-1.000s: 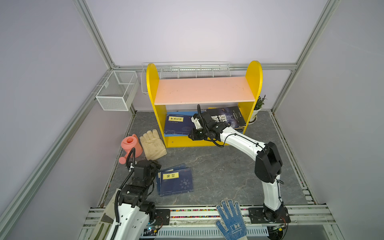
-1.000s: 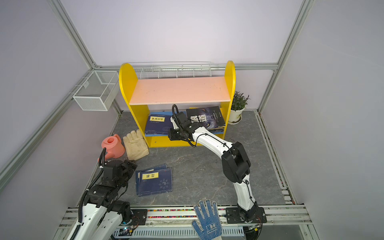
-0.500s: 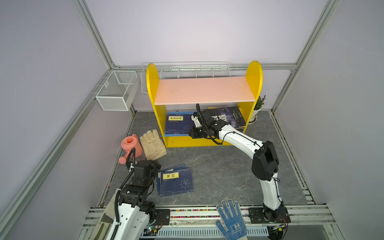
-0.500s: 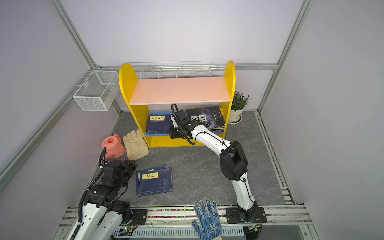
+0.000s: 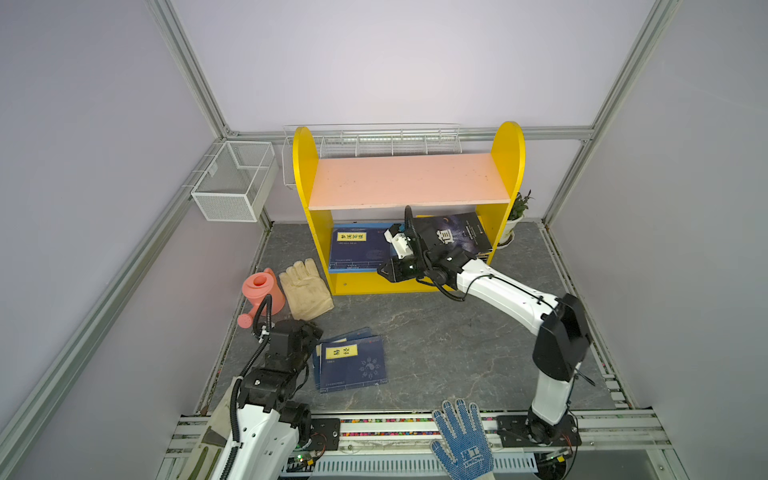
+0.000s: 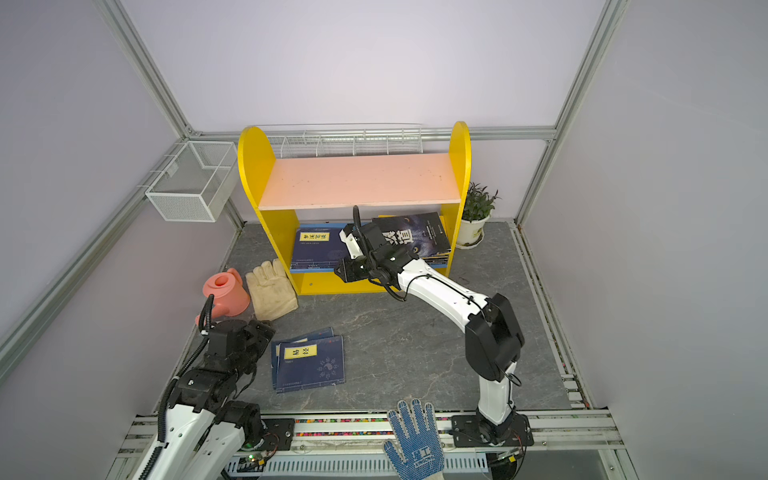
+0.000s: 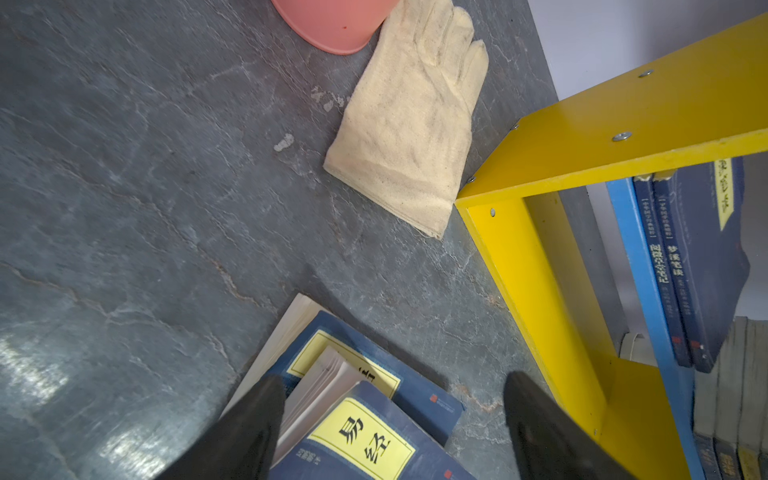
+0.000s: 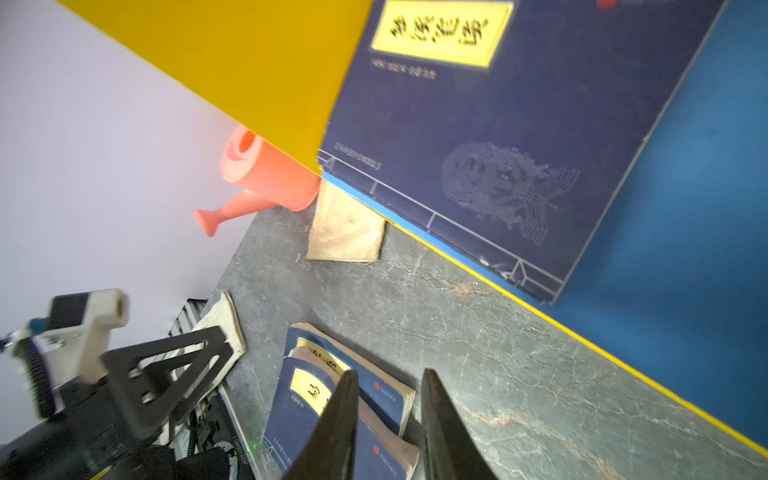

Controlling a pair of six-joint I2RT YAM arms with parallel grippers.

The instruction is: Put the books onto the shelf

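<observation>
Just past right gripper (image 8: 388, 374), at shelf (image 5: 303, 166) front: navy book (image 5: 361, 249) flat on blue board (image 8: 685, 208).
Hangs slightly parted, empty; left gripper (image 7: 392, 378) spread wide over floor books (image 5: 353, 365).

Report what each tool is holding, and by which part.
Nothing is held. The left tool hangs open by the books on the floor. The right tool, jaws slightly apart and empty, is in front of the shelf.

Pale lilac walls (image 5: 395, 62) framed by aluminium posts (image 5: 191, 70) enclose a grey marbled floor (image 5: 449, 345), evenly lit.
</observation>
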